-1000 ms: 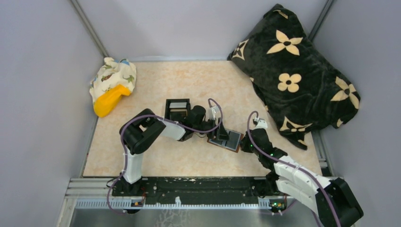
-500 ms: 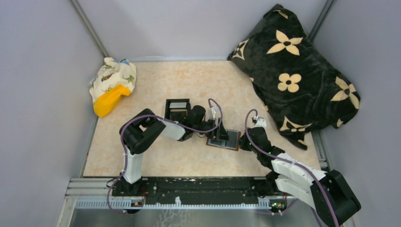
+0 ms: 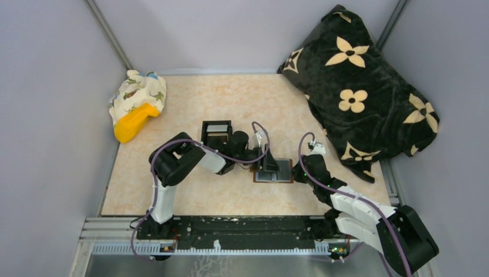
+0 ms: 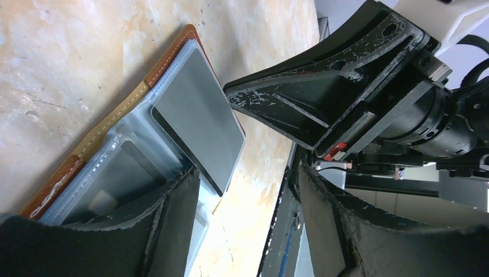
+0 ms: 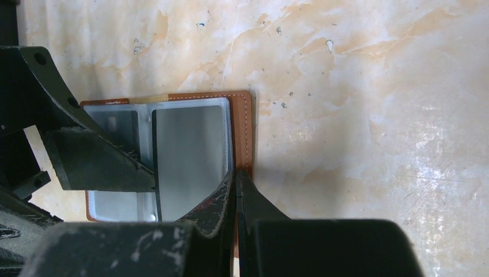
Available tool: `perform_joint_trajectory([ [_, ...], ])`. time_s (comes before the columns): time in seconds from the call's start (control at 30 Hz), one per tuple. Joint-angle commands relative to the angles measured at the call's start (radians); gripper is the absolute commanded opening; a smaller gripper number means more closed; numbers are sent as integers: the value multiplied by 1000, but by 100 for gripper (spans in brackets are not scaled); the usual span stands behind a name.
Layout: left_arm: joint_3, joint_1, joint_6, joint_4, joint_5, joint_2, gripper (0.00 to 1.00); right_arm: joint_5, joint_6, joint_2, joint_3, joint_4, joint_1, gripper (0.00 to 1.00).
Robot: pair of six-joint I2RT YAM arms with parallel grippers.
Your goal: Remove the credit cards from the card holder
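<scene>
We are looking down at the table, and the card holder is lying open and flat on it, a little toward 4 o'clock from the middle. Its brown leather is facing down and its blue-grey inside is facing up. A grey card is sitting in a clear pocket on the half nearer the right arm. The left gripper is reaching in from the 10 o'clock side of the card holder. Its two fingers are standing wide apart, and one finger is resting on the other half of the card holder, hiding part of it. The right gripper is coming in from the 3 o'clock side. Its fingers are pressing together with only a thin line between them, and their tips are touching the brown edge of the card holder. We are not able to tell if any leather is caught between them. A black box is sitting at 10 o'clock from the card holder, right beside the left arm's wrist. A black blanket with pale flowers is lying at 2 o'clock on the table, and a dinosaur cloth with a yellow thing is lying at 10 o'clock.
</scene>
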Motion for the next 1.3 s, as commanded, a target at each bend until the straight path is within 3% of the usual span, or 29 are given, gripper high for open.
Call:
perform_joint_trajectory([
  [0.0,-13,-16,-108,210,52,37,69,-60,7,11,0,-10,1,0],
  [0.33,-54,-16,-194,305,-14,46,69,-43,39,5,-18,4,43,0],
  [0.7,-38,-18,-122,110,-127,34,66,-10,66,6,-11,6,101,0],
  [1.27,-57,-34,-233,216,-169,52,60,3,102,42,-22,52,148,0],
])
